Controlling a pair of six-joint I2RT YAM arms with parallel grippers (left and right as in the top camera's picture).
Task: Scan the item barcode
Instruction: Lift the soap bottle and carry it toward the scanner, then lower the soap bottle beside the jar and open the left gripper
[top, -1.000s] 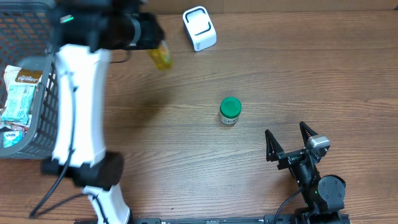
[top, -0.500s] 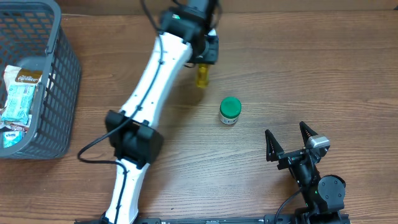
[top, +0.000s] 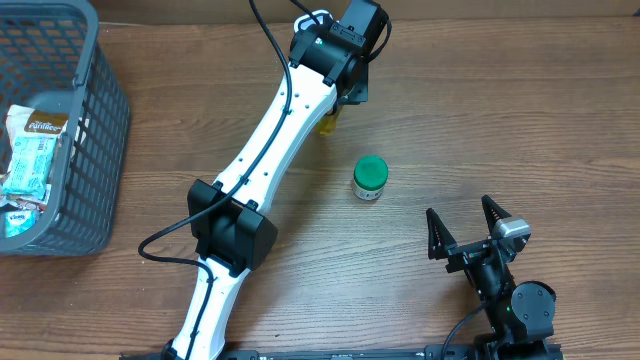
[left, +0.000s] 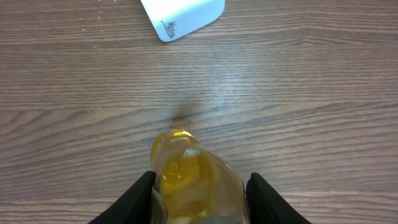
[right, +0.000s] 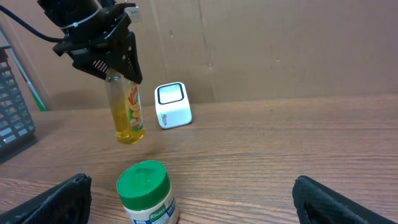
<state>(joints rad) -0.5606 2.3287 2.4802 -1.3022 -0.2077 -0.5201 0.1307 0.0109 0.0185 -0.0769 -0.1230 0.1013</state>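
My left gripper (top: 350, 88) is shut on a clear bottle of yellow liquid (top: 327, 125), which hangs bottom down a little above the table. In the left wrist view the bottle (left: 189, 177) sits between the black fingers (left: 138, 200), with the white scanner (left: 183, 15) on the table just beyond it. The right wrist view shows the bottle (right: 126, 112) upright in the left gripper (right: 118, 71), to the left of the scanner (right: 171, 104). From overhead the arm hides most of the scanner (top: 312, 17). My right gripper (top: 467, 228) rests open and empty at the near right.
A green-lidded jar (top: 370, 178) stands mid-table, close before the right gripper's fingers (right: 65, 196). A grey plastic basket (top: 95, 140) holding food packets (top: 28, 150) stands at the left edge. A cardboard wall rises behind the scanner.
The left arm has swung from the basket side to the right with the bottle, bringing it down in front of the scanner. The right arm has not moved.
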